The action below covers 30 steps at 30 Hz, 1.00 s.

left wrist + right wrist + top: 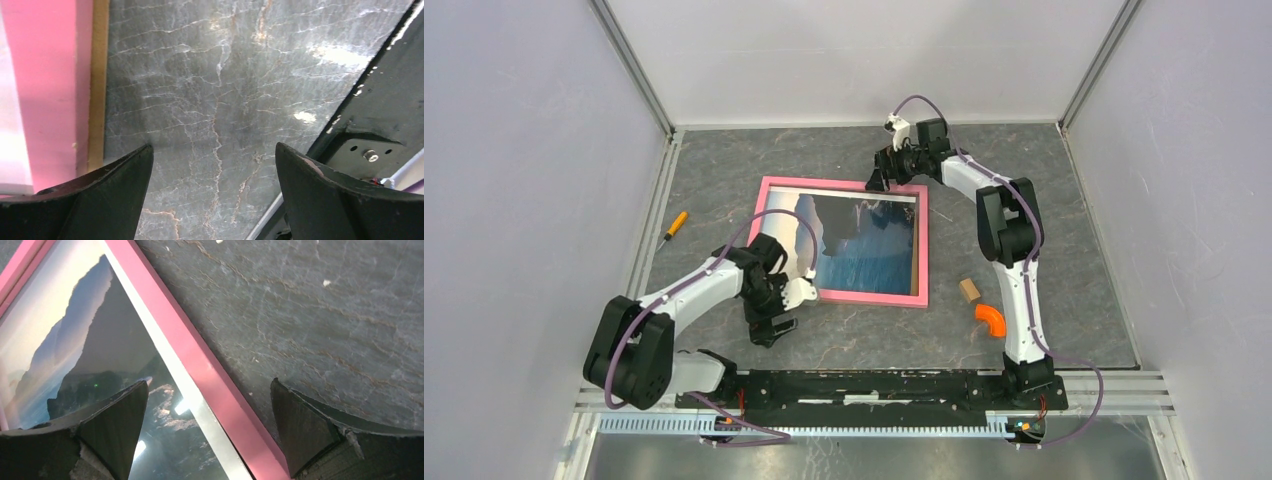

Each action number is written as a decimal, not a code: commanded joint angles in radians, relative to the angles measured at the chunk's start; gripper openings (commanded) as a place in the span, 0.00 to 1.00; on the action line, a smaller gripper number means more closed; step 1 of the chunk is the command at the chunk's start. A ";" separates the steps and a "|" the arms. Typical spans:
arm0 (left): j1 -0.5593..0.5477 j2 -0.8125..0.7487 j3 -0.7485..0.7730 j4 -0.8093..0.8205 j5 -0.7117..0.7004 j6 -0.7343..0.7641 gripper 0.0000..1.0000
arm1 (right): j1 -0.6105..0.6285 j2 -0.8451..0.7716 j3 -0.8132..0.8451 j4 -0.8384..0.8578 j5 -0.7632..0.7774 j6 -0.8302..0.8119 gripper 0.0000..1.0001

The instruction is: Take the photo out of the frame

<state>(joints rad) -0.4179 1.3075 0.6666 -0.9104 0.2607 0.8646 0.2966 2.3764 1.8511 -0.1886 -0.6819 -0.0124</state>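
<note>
The frame (874,296) is laid flat on the table (1049,189), with the photo (869,245) inside it, face up. The right gripper (210,385) is spread wide astride the far rim, with nothing gripped. The left gripper (214,146), also wide open and empty, is seen just beside the near-left corner.

The light is bright and even and comes from above, so shadows on the bench (724,160) are soft and short. In the top view the photo (879,250) has pale printed sky on its left part, and in the right wrist view it shows a small bright spot. In the left wrist view the frame (50,75) is clearly pink with distinct edges, and the bench shines at the upper right. The left end effector (214,155) and the right end effector (210,390) look almost black, with soft edges.
</note>
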 commanded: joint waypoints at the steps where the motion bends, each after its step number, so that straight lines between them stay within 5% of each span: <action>1: -0.001 0.043 -0.025 0.151 -0.046 0.013 0.98 | -0.006 0.030 0.012 0.019 -0.042 0.036 0.98; 15: 0.153 0.117 0.053 0.289 -0.038 0.048 1.00 | -0.119 -0.083 -0.343 -0.077 -0.268 -0.038 0.94; 22: 0.237 0.271 0.186 0.335 -0.003 0.063 1.00 | -0.117 -0.245 -0.644 -0.112 -0.283 -0.099 0.93; 30: 0.280 0.471 0.419 0.318 0.064 0.079 1.00 | -0.111 -0.357 -0.807 -0.235 -0.235 -0.206 0.93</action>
<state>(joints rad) -0.1406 1.6833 0.9939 -0.6708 0.2092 0.8665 0.1570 2.0010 1.1400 -0.1932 -1.0264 -0.1452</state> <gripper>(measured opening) 0.994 0.933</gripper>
